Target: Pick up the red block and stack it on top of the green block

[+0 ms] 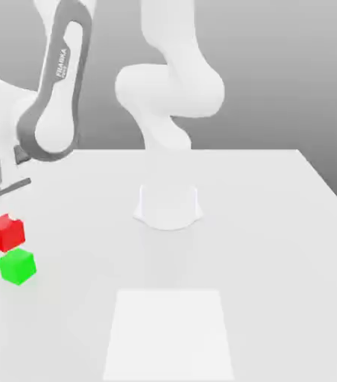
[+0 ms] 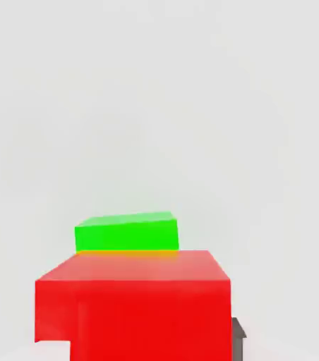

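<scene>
The red block (image 1: 9, 234) is at the exterior view's far left, with my gripper (image 1: 3, 222) shut on it below the white hand. In the hand view the red block (image 2: 141, 303) is large and close, and a dark fingertip (image 2: 238, 340) shows at its side. The green block (image 1: 17, 266) rests on the table just in front of and below the red one in the exterior view, the two nearly touching in the picture. In the hand view the green block (image 2: 127, 233) lies just beyond the red block's far edge.
The arm's white base (image 1: 168, 205) stands at the middle of the white table (image 1: 276, 239). A lighter square patch (image 1: 170, 332) lies near the front edge. The grey-and-white arm link (image 1: 52, 112) hangs over the left side.
</scene>
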